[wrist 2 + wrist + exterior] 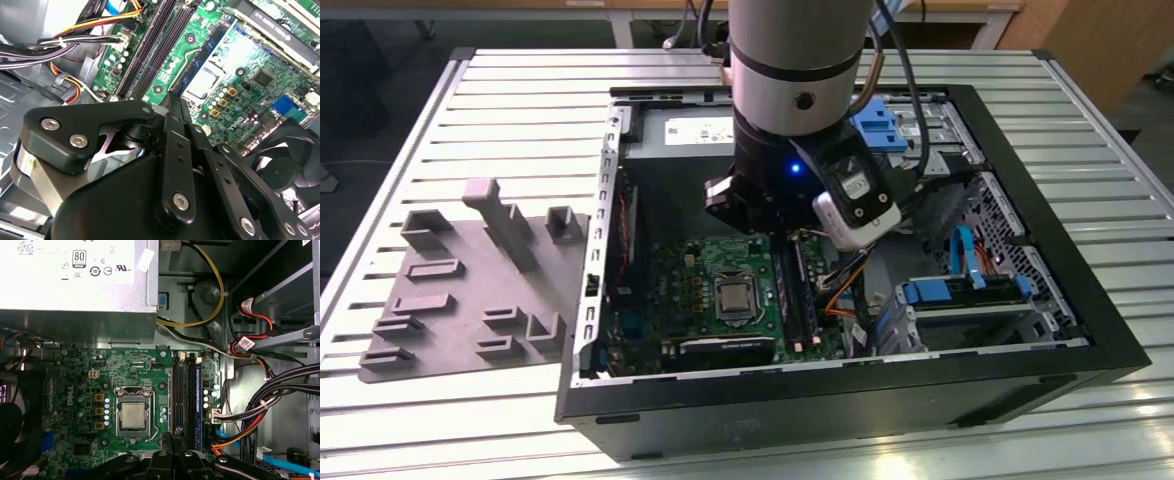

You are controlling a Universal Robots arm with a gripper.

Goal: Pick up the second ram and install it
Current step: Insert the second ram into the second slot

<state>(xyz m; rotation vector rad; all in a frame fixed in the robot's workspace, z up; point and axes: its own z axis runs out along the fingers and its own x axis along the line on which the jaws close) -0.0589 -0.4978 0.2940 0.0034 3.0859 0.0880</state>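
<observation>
A ribbed silver metal tabletop (507, 110) stands before pale wooden furniture (1101, 40) and a dark floor (354, 215).

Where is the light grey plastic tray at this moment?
In the exterior view, the light grey tray lies on the slatted table at the exterior view's left, beside the open computer case.

Open above the black memory slots (182, 390) under the gripper (175, 435); hemmed by cable bundles (270, 395) on one flank (zip-tied, looping close), CPU socket (132, 415) on the other, power supply (75, 285) beyond.
</observation>
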